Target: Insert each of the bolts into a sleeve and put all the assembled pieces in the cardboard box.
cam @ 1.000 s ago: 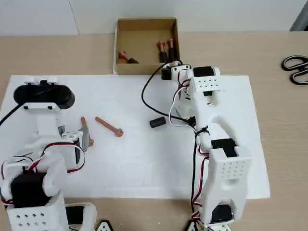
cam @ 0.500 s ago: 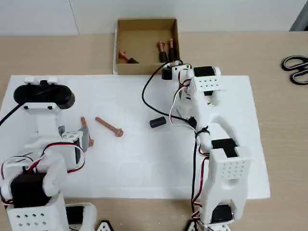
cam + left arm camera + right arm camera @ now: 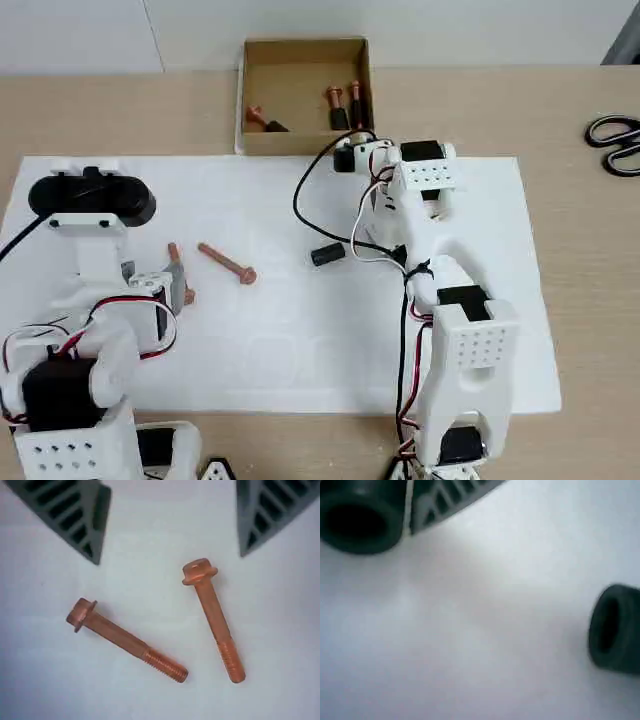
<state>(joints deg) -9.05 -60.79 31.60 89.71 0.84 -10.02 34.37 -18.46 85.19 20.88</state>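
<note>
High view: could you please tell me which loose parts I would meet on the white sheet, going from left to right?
left bolt → right bolt → sleeve

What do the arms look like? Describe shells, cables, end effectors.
The left arm and right arm have white shells, perforated panels, black motors, red and white wires. A black cable loops beside the right arm. The left end effector has dark grey ribbed fingers.
</note>
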